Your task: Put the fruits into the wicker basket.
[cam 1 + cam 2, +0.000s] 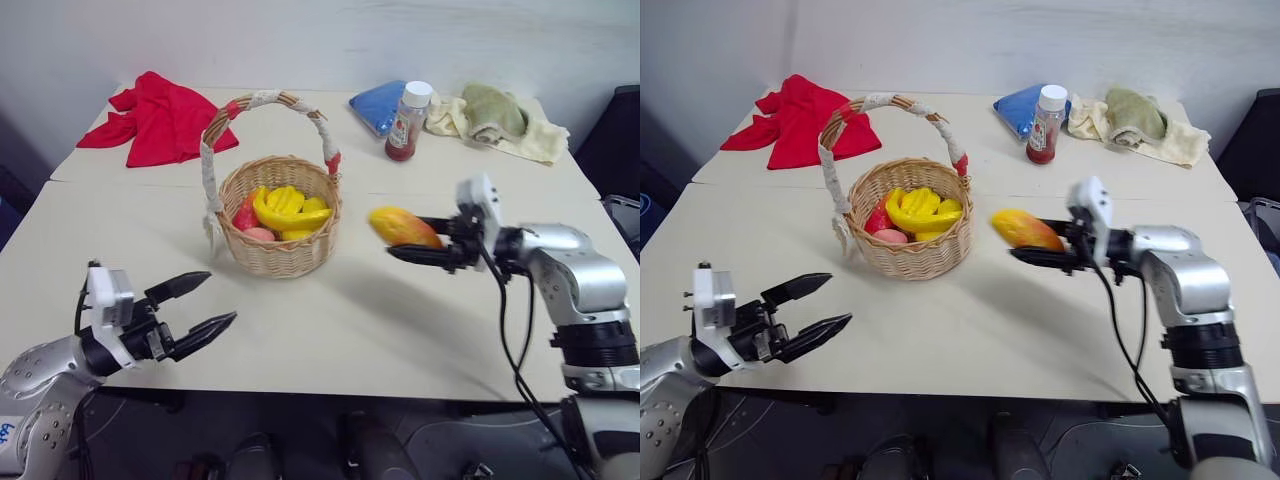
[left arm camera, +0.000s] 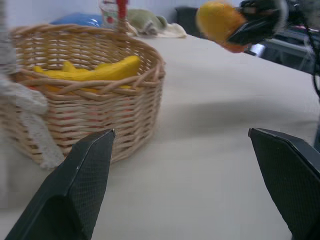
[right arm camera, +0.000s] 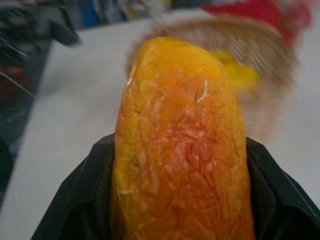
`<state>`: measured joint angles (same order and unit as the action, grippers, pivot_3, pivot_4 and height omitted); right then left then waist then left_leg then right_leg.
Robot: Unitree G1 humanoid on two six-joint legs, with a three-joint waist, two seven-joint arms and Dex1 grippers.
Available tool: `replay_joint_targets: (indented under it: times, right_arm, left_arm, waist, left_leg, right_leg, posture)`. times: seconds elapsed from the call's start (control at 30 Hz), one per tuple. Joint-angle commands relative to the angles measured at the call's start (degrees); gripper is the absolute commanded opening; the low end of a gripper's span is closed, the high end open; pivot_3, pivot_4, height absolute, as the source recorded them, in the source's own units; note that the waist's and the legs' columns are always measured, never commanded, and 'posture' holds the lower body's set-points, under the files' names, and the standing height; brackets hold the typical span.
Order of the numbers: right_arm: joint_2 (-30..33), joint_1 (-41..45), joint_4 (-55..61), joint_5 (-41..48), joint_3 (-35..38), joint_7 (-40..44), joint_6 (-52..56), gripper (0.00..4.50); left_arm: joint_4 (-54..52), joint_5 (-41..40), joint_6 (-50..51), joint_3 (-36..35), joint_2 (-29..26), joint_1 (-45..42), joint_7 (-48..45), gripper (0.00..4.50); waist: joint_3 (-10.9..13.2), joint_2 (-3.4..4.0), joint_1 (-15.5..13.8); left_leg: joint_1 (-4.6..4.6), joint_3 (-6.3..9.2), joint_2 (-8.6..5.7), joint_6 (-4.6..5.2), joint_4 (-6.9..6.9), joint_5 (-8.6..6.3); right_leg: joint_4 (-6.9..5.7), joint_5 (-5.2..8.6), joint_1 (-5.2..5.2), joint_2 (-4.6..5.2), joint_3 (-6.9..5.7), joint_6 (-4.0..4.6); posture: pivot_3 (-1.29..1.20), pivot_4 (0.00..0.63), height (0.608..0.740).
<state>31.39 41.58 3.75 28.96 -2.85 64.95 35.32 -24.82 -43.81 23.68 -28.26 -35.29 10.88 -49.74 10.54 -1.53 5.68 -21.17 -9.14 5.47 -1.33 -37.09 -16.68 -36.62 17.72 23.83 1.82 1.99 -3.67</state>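
The right gripper (image 1: 418,243) grips the mango (image 1: 403,227) in the air, beside the wicker basket (image 1: 280,250). Next it must go above the basket and drop it. The left gripper (image 1: 200,305) waits open, holding nothing

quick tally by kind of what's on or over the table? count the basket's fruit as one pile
Cloths: 4 (red, blue, green, cream)
Bottle: 1
Wicker basket: 1
Fruit pile in basket: 1
Mango in right gripper: 1
Total: 8

Mango (image 1: 403,227) right of basket (image 1: 278,256), above table (image 1: 340,330)
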Motion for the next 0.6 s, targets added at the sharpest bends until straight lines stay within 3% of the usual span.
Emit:
replay_joint_targets:
  times: [0.03,0.1,0.2,0.33,0.4,0.6]
  right_arm:
    - [-7.97,6.39,-0.69,-2.64,-3.14,-11.77,4.15,2.53]
    - [-14.14,10.66,-5.83,-6.76,-4.37,-19.54,2.02,2.53]
    - [-19.43,14.84,-12.23,-11.04,-5.87,-23.7,-2.8,2.53]
    - [-22.41,17.25,-17.19,-12.77,-6.35,-24.29,-6.08,3.79]
    - [-22.22,17.23,-16.93,-12.29,-6.1,-22.89,-6.51,4.46]
    - [-9.46,14.41,-7.45,-2.06,-2.83,-5.23,1.61,4.49]
  left_arm:
    - [0.17,-1.09,-2.16,-3.7,1.55,1.98,1.15,4.5]
    - [0.43,-0.59,-3.02,-4.02,2.38,2.97,1.29,4.5]
    - [0.44,-0.01,-4.28,-3.56,3.43,3.72,1.45,4.5]
    - [0.53,0.56,-5.52,-2.59,4.43,3.98,1.73,4.5]
    - [0.52,0.66,-5.87,-2.29,4.65,3.95,1.81,4.5]
    - [0.46,-0.22,-6.2,-2.97,4.42,3.31,1.91,4.5]
  waist:
    - [-0.03,-0.05,0.09]
    - [-0.05,-0.1,0.2]
    - [-0.09,-0.15,0.13]
    - [-0.09,-0.15,0.18]
    - [-0.1,-0.18,0.21]
    - [-0.09,-0.16,-0.08]
  left_leg:
    - [-0.01,0.05,0.05,-0.05,0.0,0.04]
    - [-0.07,0.03,0.07,-0.13,-0.01,0.09]
    - [-0.46,-0.06,0.0,-0.11,-0.02,0.2]
    - [-0.63,-0.12,0.03,-0.45,0.0,0.25]
    - [-0.94,-0.13,0.06,-0.44,-0.03,0.24]
    - [-1.44,-0.25,0.16,-0.45,-0.07,0.25]
  right_leg:
    - [-0.04,0.0,0.05,-0.05,-0.04,0.14]
    - [-0.19,0.04,0.18,-0.05,-0.05,0.34]
    - [-0.42,0.03,0.69,0.01,0.01,0.4]
    - [-0.33,0.1,0.84,-0.03,0.01,0.49]
    - [-0.29,0.1,1.11,-0.07,-0.01,0.48]
    - [-0.25,0.1,1.65,-0.19,0.01,0.39]
  posture:
    - [0.0,0.15,0.74]
    - [0.0,0.15,0.74]
    - [0.0,0.15,0.74]
    - [0.0,0.15,0.74]
    - [0.0,0.15,0.74]
    - [0.0,0.15,0.74]
